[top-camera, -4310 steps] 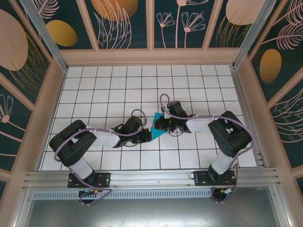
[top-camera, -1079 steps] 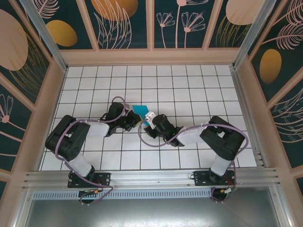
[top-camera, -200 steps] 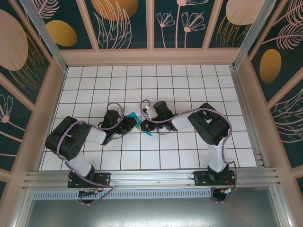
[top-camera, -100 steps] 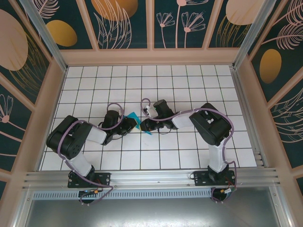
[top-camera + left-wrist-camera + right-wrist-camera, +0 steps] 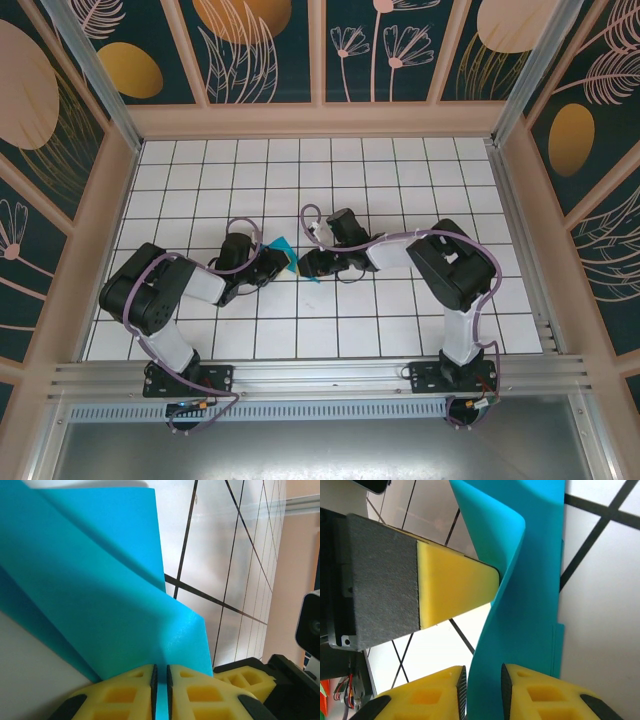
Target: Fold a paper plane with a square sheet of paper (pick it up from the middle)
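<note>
The square sheet of paper is a folded, creased teal shape held up just above the tiles between the two grippers. My left gripper is shut on one end of it; in the left wrist view the paper runs straight into the narrow slit between the yellow pads of that gripper. My right gripper faces it from the right. Its jaws stand a little apart round a curved flap of the paper, with a thin gap at the left pad. Whether the shape is the paper plane I cannot tell.
White grid-tiled table inside patterned walls, with a metal rail along the near edge. The two grippers are almost touching: a left finger shows close in the right wrist view, and a right finger in the left wrist view.
The right gripper's jaws have parted from shut to slightly open round the paper, and the right arm's elbow has drifted a little right. The left gripper keeps its grip in place.
</note>
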